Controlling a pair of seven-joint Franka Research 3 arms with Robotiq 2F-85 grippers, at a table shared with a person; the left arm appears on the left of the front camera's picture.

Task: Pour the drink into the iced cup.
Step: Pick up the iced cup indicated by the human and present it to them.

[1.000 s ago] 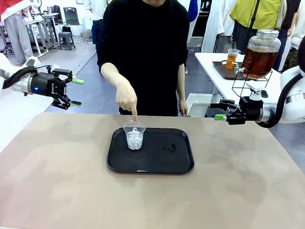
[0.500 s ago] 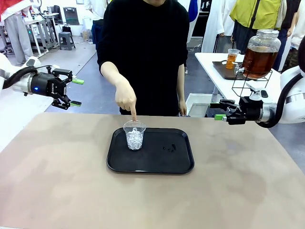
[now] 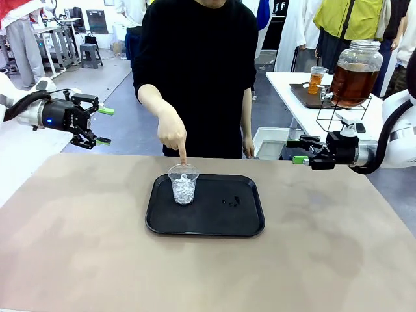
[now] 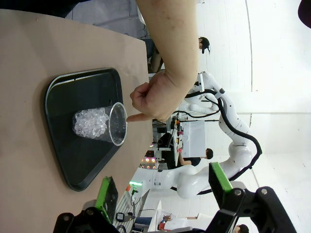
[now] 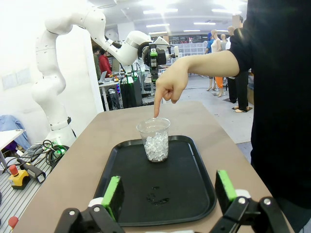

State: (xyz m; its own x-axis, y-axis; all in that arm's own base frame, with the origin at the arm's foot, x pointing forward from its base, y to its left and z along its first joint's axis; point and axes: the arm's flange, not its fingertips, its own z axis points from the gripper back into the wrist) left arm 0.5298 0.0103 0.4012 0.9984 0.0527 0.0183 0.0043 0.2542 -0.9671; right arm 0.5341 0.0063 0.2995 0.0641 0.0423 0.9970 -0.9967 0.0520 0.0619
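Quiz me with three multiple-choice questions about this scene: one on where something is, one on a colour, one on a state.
1. Where does the cup of ice stand?
A) on the bare table
B) on the tray
C) on the floor

2. What colour is the tray?
A) white
B) red
C) black

3. How are the left gripper and the right gripper?
A) both open and empty
B) both shut
C) one holds the cup

Answers:
1 B: the cup sits on the tray's left part.
2 C: the tray looks black in every view.
3 A: the green pads stand apart with nothing between them.
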